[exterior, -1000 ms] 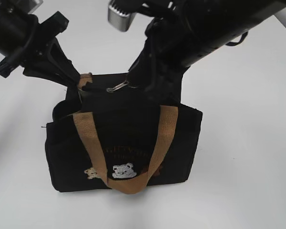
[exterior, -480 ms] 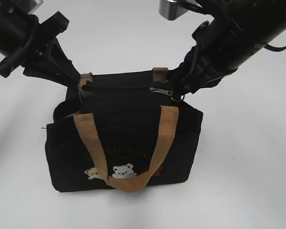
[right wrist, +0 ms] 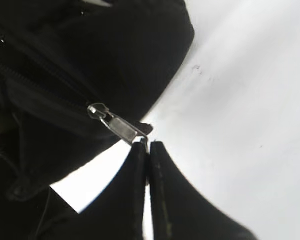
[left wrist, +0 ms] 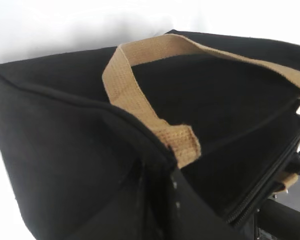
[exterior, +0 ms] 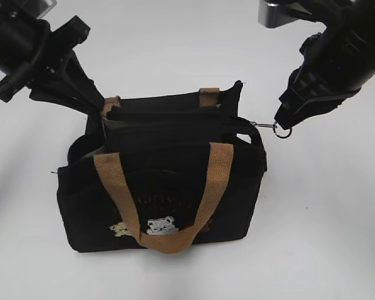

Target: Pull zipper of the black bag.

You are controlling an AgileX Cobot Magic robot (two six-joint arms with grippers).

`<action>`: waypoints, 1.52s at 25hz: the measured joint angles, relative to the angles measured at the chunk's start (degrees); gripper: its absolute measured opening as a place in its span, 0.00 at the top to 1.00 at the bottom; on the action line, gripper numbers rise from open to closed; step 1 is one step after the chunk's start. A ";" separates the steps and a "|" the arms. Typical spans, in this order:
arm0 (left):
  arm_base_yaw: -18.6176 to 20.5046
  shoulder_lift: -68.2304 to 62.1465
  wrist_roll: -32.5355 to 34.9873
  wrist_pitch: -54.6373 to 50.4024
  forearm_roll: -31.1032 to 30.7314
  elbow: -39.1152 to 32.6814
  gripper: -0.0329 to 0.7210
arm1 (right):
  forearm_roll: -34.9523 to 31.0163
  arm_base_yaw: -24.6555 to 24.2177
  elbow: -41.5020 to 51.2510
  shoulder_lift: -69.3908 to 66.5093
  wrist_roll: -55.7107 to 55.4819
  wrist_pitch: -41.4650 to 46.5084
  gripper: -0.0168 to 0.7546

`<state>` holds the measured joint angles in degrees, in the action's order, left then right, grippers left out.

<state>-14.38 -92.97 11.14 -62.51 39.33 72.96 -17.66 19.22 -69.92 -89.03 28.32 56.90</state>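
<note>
The black bag [exterior: 169,187] stands on the white table, with tan handles [exterior: 215,175] and bear patches on its front. The zipper pull [exterior: 265,125] sticks out past the bag's top right end. My right gripper [exterior: 280,127] is shut on its ring. In the right wrist view the silver zipper pull [right wrist: 119,125] runs from the slider to my closed fingertips [right wrist: 149,145]. My left gripper [exterior: 99,107] is shut on the bag's top left corner. In the left wrist view its dark fingers [left wrist: 157,172] pinch the bag [left wrist: 65,130] beside a tan handle end [left wrist: 182,142].
The white table [exterior: 325,237] surrounds the bag. Both black arms hang above the bag's two ends, the left arm [exterior: 31,50] at top left and the right arm [exterior: 344,56] at top right.
My right gripper has moved right with the zipper pull, from the middle of the bag's top to past its right end. The left gripper has stayed on the left corner.
</note>
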 joint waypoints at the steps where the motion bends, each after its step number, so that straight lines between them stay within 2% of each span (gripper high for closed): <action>1: 0.00 0.00 0.00 0.00 0.00 0.00 0.92 | 0.64 -0.09 0.00 0.00 -0.34 0.34 0.98; 8: 0.00 0.00 0.00 0.00 0.00 0.00 0.92 | 2.73 -0.15 0.00 0.00 -4.36 1.49 0.98; 10: 0.00 0.00 0.00 -0.12 -0.06 0.00 0.92 | 2.92 -0.15 0.00 0.00 -5.70 1.56 0.93; 12: 0.00 0.37 0.00 -0.66 -0.51 0.00 0.90 | 3.44 -0.20 0.00 0.00 -7.32 1.63 0.81; 14: 0.00 1.40 0.00 -1.38 -2.03 0.00 0.82 | 3.74 -0.26 0.00 0.00 -9.58 2.41 0.61; 17: 0.00 5.15 0.00 -1.64 -5.23 0.00 0.61 | 3.80 -0.26 0.00 0.00 -11.39 6.27 0.34; 19: 0.00 8.70 0.00 -2.29 -8.37 0.00 0.48 | 3.91 -0.26 0.00 0.17 -11.82 9.04 0.25; 20: 0.00 10.25 0.00 -2.99 -9.91 0.00 0.45 | 3.90 -0.26 0.19 0.60 -11.88 9.76 0.22; 23: 0.00 16.36 0.00 -5.54 -15.19 -0.24 0.42 | 3.90 -0.26 2.86 3.96 -11.98 10.15 0.21; 26: 0.00 23.82 -0.33 -6.21 -18.36 -3.47 0.42 | 3.90 -0.26 7.62 9.66 -12.23 10.36 0.21; 31: 0.00 39.14 -1.26 -5.93 -20.17 -15.10 0.43 | 3.90 -0.26 17.86 21.54 -13.54 10.43 0.21; 38: 0.00 64.60 -1.45 -0.57 -26.78 -29.75 0.43 | 3.96 -0.26 34.14 41.08 -13.71 8.85 0.21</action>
<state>-14.38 -28.37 9.69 -63.08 12.54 43.21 -13.69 18.97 -35.78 -47.95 14.62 65.75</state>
